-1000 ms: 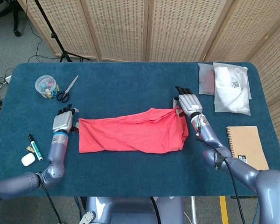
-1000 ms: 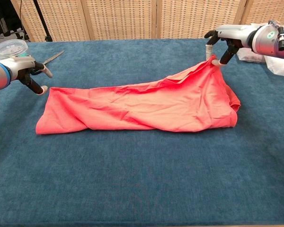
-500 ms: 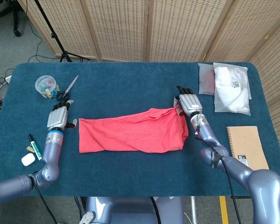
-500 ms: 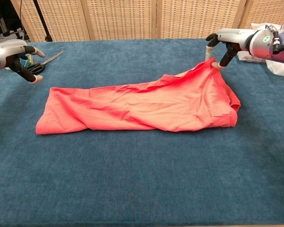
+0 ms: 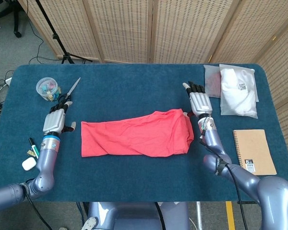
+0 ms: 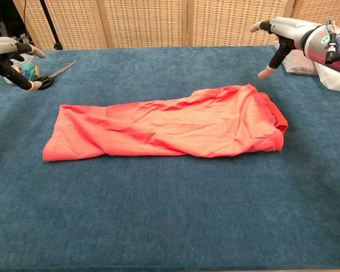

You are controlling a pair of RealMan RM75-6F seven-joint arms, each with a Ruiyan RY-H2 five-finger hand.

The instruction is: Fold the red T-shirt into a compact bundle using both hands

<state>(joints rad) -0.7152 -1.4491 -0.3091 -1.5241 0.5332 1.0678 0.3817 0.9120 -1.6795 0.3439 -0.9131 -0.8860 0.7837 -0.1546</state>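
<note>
Both hands, left (image 5: pixel 54 120) and right (image 5: pixel 198 101), seen spread, nothing held. Shirt (image 5: pixel 137 135) laid as long strip, frame centre. Ends to be gripped evenly, folded inward.

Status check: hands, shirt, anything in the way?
Left hand open, right hand open, both off the cloth. Shirt flat in a long fold, not bundled. Scissors beside left hand, clear of shirt.
</note>
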